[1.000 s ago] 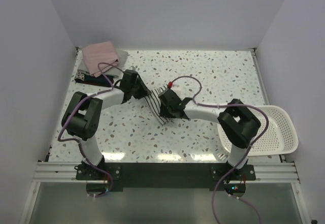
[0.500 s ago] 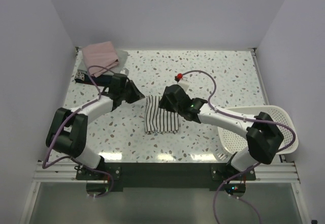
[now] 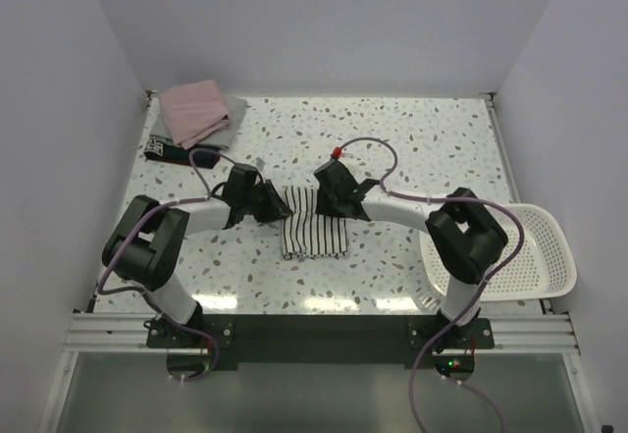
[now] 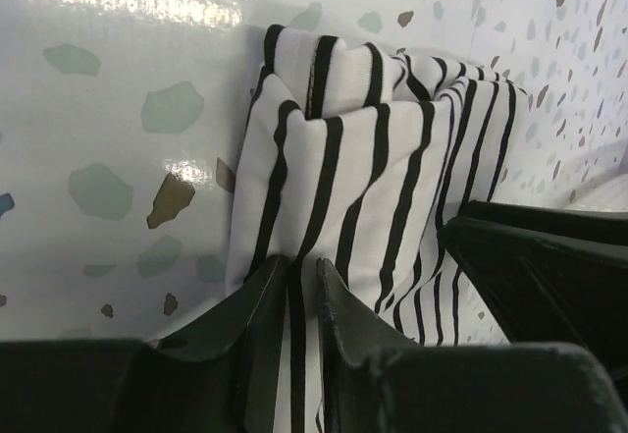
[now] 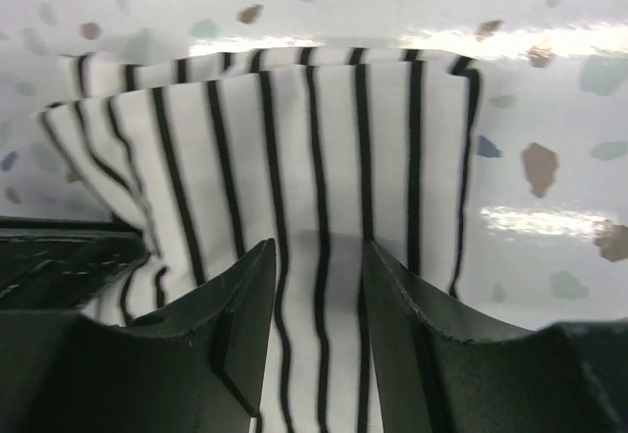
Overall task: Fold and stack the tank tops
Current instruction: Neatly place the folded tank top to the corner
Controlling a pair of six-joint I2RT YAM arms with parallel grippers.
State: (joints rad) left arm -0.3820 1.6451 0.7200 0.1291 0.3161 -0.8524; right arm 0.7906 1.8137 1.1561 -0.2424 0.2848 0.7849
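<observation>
At the far left corner of the table point(image 3: 412, 148), a pink top point(image 3: 194, 109) is seen folded, laid over a grey-green top point(image 3: 235, 112) of which only the right edge shows. Just nearer than these, a navy top point(image 3: 169, 148) is found against the left wall, touching the pink one's near edge.

The left gripper point(image 3: 275, 203) is lowered to the left edge of the striped top point(image 3: 314, 235), which lies folded into a rough rectangle at the middle of the table, well apart from the corner pile. In the left wrist view its fingers point(image 4: 253, 317) are held narrow, with only a slim gap between them, and a raised fold of the striped fabric is seen running out of that gap. Whether the fold is truly clamped cannot be told. Beyond the fingertips the cloth is bunched into soft ridges, with the speckled surface bare to the left of it.

The right gripper point(image 3: 332, 198) is set down at the far right corner of the same top, facing the left one across the cloth. In the right wrist view its fingers point(image 5: 241, 327) are parted moderately, and flat striped fabric is seen between and beyond them; nothing is pinched.

At the right edge a white basket point(image 3: 538, 256) is placed, overhanging the table's side and well apart from the striped top.
</observation>
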